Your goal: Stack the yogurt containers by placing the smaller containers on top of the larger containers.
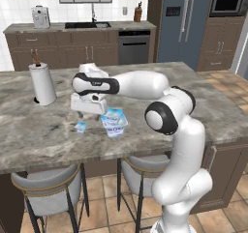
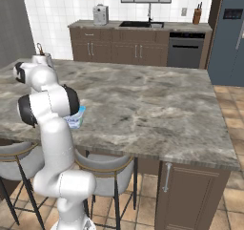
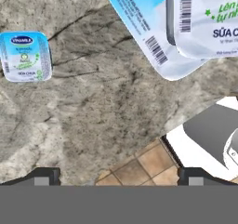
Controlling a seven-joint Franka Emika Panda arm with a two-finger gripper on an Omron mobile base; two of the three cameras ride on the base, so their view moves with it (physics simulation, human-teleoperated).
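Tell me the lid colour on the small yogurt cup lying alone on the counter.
Light blue, with a darker blue oval logo on the small yogurt cup; hand view shows it best.

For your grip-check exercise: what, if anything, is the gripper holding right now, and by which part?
Nothing is held. The gripper is open above the counter, its fingertips apart with bare marble between them; the small yogurt cup sits untouched.

You see a wide white plastic yogurt tub (image 1: 115,124) with light-blue lid and blue print, upright near the marble counter's front edge. One small white yogurt cup (image 3: 204,18) sits on its lid. Another small light-blue-lidded cup (image 1: 81,127) stands apart, on the counter.
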